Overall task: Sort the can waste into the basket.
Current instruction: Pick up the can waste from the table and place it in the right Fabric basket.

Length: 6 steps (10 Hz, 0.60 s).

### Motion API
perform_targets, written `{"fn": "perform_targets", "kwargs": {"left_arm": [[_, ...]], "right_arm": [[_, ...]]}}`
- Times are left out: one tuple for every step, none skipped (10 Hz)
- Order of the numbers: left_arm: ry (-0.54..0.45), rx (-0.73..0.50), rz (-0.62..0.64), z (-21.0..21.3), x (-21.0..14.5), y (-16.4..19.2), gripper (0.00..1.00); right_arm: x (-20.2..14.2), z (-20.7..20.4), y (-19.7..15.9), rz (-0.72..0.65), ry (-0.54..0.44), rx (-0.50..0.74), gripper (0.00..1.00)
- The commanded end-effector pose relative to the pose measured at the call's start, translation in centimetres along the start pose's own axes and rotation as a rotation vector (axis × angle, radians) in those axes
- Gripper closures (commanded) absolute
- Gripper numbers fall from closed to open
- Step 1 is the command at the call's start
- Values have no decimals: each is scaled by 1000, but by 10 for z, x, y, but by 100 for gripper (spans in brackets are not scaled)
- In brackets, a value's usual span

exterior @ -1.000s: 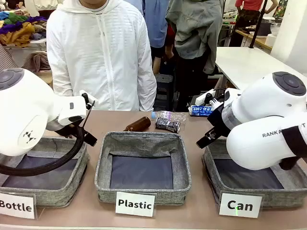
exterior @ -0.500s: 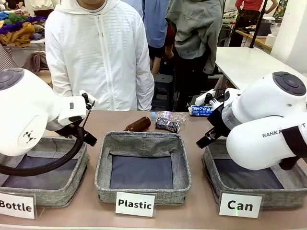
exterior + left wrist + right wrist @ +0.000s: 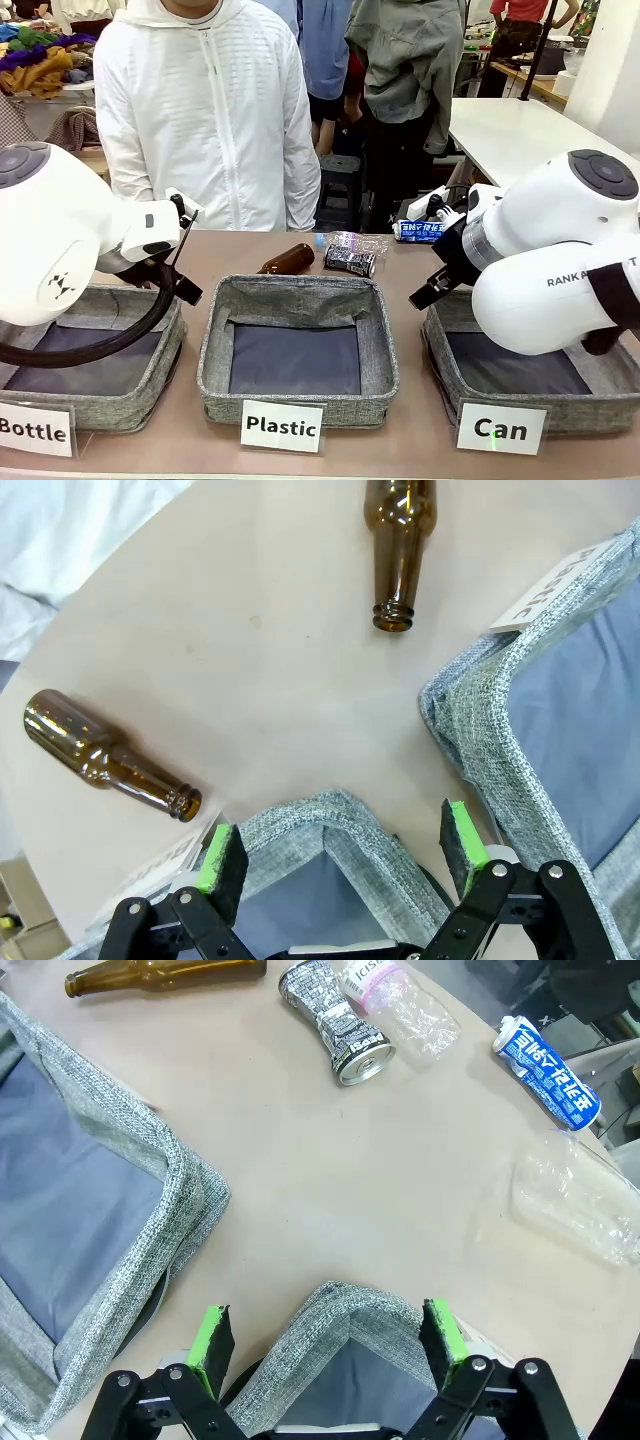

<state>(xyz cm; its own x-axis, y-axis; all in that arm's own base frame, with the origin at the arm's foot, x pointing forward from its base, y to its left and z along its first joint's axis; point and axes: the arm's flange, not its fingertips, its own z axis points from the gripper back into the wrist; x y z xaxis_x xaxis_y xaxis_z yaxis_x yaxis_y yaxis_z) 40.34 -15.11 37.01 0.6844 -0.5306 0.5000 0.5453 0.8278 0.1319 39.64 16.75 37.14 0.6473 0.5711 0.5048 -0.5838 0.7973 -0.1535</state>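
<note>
The crushed dark can [image 3: 349,261] with black-and-white print [image 3: 335,1020] lies on its side at the far middle of the table. Right of it lies the blue and white can [image 3: 418,232], at the top right in the right wrist view [image 3: 548,1070]. The grey basket [image 3: 600,408] signed "Can" stands at the front right. My right gripper [image 3: 325,1345] hangs open over that basket's far corner [image 3: 350,1322], holding nothing. My left gripper [image 3: 340,850] is open and unladen over a corner of the "Bottle" basket [image 3: 330,815].
The "Plastic" basket [image 3: 298,345] stands in the middle and the "Bottle" basket [image 3: 120,390] at the left. Brown glass bottles [image 3: 110,760] [image 3: 398,540] and clear plastic bottles [image 3: 575,1205] [image 3: 400,995] lie on the far table. A person in white [image 3: 210,110] stands at the far edge.
</note>
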Motion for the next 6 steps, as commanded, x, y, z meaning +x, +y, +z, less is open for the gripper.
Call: {"fn": "perform_targets", "kwargs": {"left_arm": [[0, 0, 0, 0, 0, 0, 0], [0, 0, 0, 0, 0, 0, 0], [-61, -23, -53, 28, 6, 0, 0], [-151, -99, -72, 79, 12, -5, 0], [-200, -176, -36, 123, 13, -7, 0], [-225, -280, -43, 161, 9, -11, 0]], "right_arm": [[0, 0, 0, 0, 0, 0, 0], [0, 0, 0, 0, 0, 0, 0], [10, 27, -2, 49, -20, -14, 0], [20, 72, -4, 50, -60, 38, 0], [26, 110, -6, -69, -80, 61, 0], [24, 142, -13, -187, -92, 125, 0]]}}
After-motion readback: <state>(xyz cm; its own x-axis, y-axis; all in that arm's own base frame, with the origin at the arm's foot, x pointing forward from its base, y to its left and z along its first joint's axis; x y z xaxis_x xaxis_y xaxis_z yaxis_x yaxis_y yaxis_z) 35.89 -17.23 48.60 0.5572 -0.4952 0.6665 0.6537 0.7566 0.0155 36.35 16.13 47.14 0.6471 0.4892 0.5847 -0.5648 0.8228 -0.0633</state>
